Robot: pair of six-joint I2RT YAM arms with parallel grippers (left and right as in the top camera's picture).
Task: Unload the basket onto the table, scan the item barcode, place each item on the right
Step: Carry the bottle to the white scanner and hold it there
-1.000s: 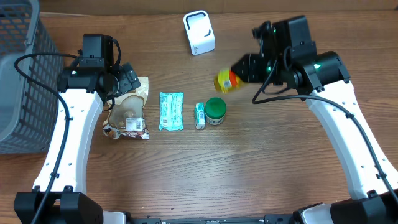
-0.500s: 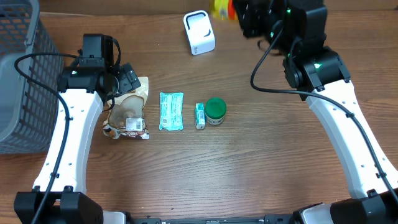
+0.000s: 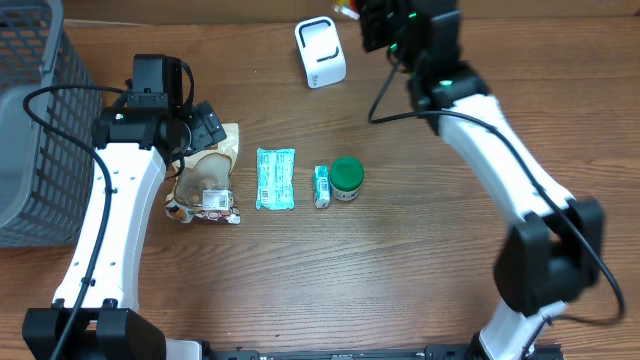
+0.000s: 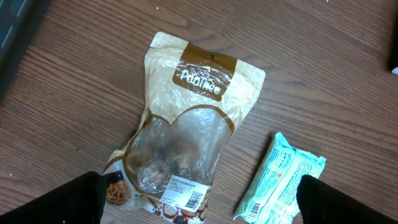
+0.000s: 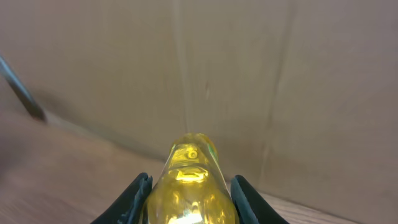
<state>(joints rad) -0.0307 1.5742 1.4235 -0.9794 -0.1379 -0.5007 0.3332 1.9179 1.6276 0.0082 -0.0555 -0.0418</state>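
A yellow bottle (image 5: 189, 162) is the item in hand, pinched between the two dark fingers of my right gripper (image 5: 191, 182), which is shut on it. From overhead the right gripper (image 3: 372, 20) is at the table's far edge, just right of the white scanner (image 3: 320, 52). Only a sliver of the yellow bottle (image 3: 347, 10) shows there. No barcode can be seen on the bottle. My left gripper (image 4: 202, 205) hangs open over a brown snack pouch (image 4: 186, 124) and touches nothing.
A grey wire basket (image 3: 30, 120) fills the left edge. On the table lie the brown pouch (image 3: 205, 180), a mint packet (image 3: 275, 178), a small mint tube (image 3: 322, 186) and a green-lidded jar (image 3: 347, 178). A brown cardboard wall (image 5: 280, 74) stands behind the far edge.
My right arm has swung the yellow bottle from the middle right of the table to the far edge beside the scanner. The left arm has not moved.
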